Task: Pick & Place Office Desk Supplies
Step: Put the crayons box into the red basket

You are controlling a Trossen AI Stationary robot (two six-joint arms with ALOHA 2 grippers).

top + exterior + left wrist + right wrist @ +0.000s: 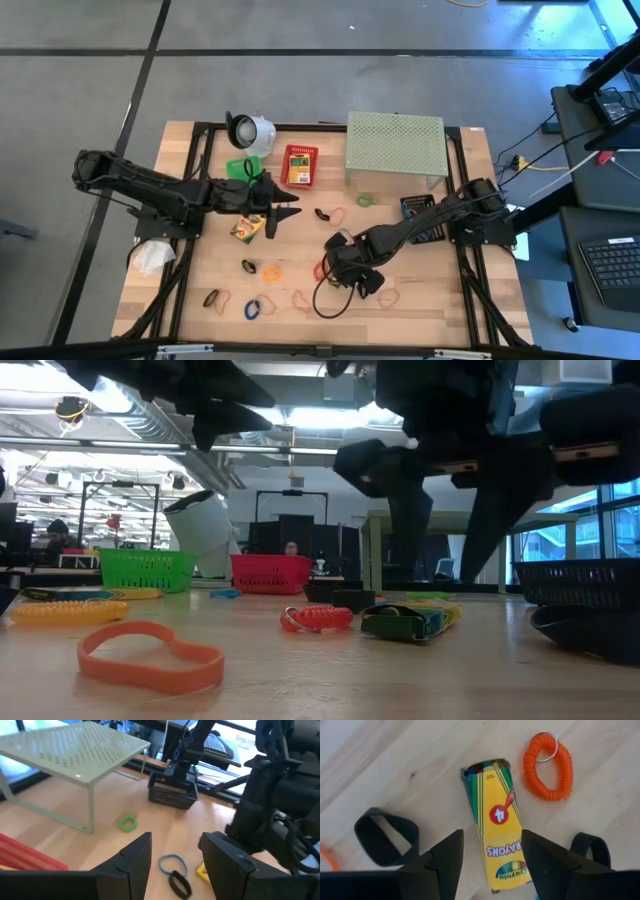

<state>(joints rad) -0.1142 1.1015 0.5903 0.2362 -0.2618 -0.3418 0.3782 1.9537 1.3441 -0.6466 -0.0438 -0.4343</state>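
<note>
My right gripper (490, 865) is open and points down over a yellow-and-green crayon box (497, 840) that lies flat on the wood. Its fingers stand on either side of the box; in the low view they end just above the crayon box (405, 622). An orange coil band (547, 767) and a black loop (385, 835) lie beside the box. My left gripper (290, 212) is open above the table's middle, next to a second crayon box (248, 228). In the left wrist view a blue loop (172, 864) and a black loop (180, 885) lie ahead of its fingers.
The pale green perforated shelf (394, 145) stands at the far edge, with a red basket (299, 166), a green basket (240, 168) and a white round object (250, 130) to its left. A black basket (420, 212) sits at the right. Loose bands, such as the orange one (150, 657), lie along the near side.
</note>
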